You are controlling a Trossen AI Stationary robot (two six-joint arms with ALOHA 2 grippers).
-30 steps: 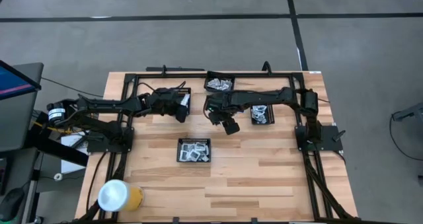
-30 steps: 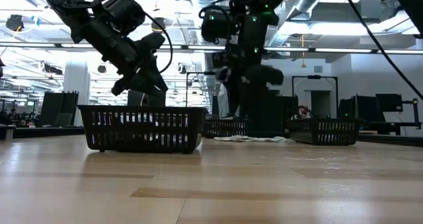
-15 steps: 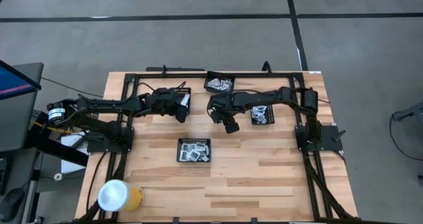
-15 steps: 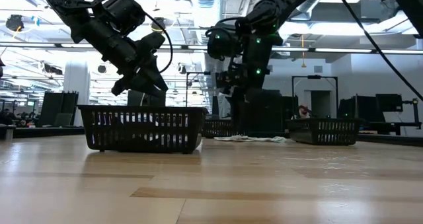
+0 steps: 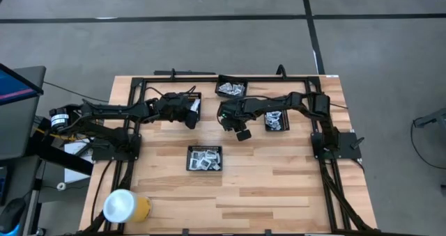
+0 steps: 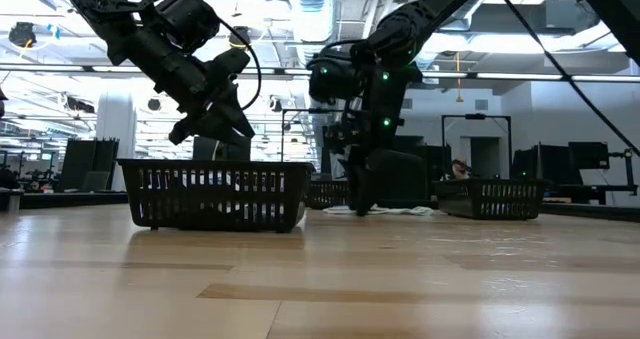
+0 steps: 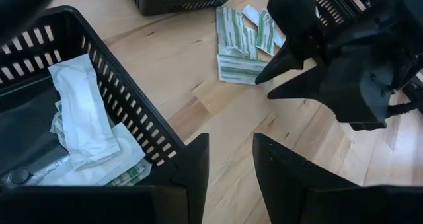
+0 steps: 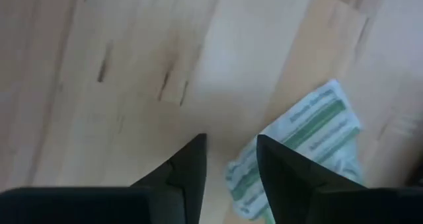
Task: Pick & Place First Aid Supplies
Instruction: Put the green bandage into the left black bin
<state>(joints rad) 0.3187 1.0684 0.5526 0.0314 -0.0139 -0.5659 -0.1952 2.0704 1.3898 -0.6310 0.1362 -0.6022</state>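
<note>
From above, the right gripper (image 5: 242,133) hung near the table's (image 5: 279,187) far-edge middle, the left gripper (image 5: 191,118) beside it. The left wrist view showed narrow-parted, empty fingers (image 7: 192,164) over a black tray (image 7: 99,85) holding white packets (image 7: 82,112), green-striped strips (image 7: 241,49) on wood. The right wrist view showed its fingers (image 8: 188,164) narrowly apart, empty, above a strip (image 8: 310,141).

A light wooden table (image 5: 279,187) fills the frame's centre, with a black frame (image 5: 139,83) along its top and side edges. Directly on it sit four black mesh trays: top centre (image 5: 231,88), right of centre (image 5: 276,121), middle, and one partly under the left gripper. Green-white strips (image 7: 243,42) lie loose on the wood. A yellow cup (image 5: 126,207) stands lower left.
</note>
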